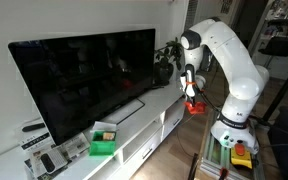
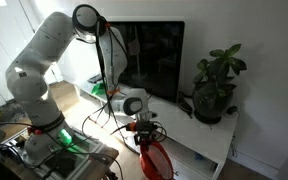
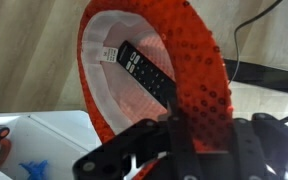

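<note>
Orange slipper [image 2: 156, 160] dangles below the gripper [image 2: 142, 128], jaws clamped tight on its rim; only the wrist view reveals a black remote [image 3: 147, 72] inside.

The remote [image 3: 144, 68] lies inside the hat [image 3: 199, 90], which hangs before the cabinet [image 2: 194, 130].

Soft daylight, exterior views low-resolution; television [image 1: 89, 75] screen reflects room; wrist view: claw [image 3: 176, 135] blurred, close to lens.
</note>
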You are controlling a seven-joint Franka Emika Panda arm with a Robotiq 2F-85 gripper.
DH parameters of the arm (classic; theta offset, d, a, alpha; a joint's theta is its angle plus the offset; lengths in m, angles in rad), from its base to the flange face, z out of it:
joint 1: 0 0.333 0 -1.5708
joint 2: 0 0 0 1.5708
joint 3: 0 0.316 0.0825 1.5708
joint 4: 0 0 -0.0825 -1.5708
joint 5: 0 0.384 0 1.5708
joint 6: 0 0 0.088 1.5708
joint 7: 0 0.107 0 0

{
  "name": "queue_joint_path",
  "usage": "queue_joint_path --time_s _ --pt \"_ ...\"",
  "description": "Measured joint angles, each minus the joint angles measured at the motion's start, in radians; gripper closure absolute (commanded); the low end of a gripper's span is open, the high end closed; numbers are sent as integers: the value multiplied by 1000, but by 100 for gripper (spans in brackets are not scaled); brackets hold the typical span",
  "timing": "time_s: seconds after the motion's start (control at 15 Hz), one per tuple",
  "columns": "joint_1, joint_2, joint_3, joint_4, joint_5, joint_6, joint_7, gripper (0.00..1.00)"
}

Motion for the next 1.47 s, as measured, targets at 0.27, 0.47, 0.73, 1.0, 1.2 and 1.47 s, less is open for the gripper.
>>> queue_joint_path --time_s 0.27,0.47,0.73,1.0,1.2,1.47 --pt "98 149 -81 18 11 210 39 99" --pt "132 236 -90 27 55 350 39 99" --pt "138 302 -81 43 118 483 35 99" --pt "140 340 -73 64 160 582 20 99" --pt "143 373 -60 90 186 623 7 99" --pt "148 423 -43 134 204 658 -3 99"
